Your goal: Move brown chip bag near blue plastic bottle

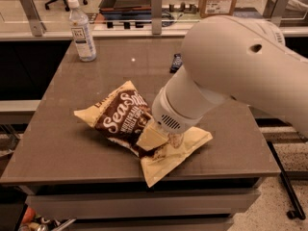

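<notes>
The brown chip bag [120, 117] lies on the brown table [67, 143], front middle, with cream ends and a dark middle with white script. My gripper [161, 144] comes down from the big white arm [231, 66] onto the bag's right half, its fingers [149, 137] closing on the crinkled foil. The bag's left end is tilted up off the table. The blue plastic bottle [82, 30], clear with a white cap and white label, stands upright at the table's far left corner, well away from the bag.
A small dark blue flat packet [176, 62] lies at the far middle of the table, partly behind my arm. A glass rail with metal posts [156, 6] runs along the far edge. The table's front edge is close below the bag.
</notes>
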You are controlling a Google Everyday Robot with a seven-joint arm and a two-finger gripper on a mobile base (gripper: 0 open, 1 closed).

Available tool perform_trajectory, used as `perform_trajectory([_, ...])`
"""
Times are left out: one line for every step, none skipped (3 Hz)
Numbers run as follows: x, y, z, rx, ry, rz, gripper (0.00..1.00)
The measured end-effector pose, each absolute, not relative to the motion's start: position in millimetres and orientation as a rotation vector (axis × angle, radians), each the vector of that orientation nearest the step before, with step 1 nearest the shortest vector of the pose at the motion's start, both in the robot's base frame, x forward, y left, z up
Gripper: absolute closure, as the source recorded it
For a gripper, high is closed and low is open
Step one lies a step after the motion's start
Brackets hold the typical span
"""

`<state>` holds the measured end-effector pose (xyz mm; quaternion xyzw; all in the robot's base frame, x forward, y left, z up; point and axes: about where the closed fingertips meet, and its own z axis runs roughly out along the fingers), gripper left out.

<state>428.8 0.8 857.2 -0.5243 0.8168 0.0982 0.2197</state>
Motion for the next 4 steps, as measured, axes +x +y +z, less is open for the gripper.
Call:
perform_trajectory([428.1,1.5,858.4,-1.452,2.257,0.269,0.87])
perform_trajectory([427.4,2.2,859.6,-1.453,2.254,0.266,1.0])
perform_trajectory([427.4,2.2,859.6,-1.453,2.254,0.266,1.0])
perform_trajectory([436.1,-1.5,869.7,-1.454,2.251,0.234,1.0])
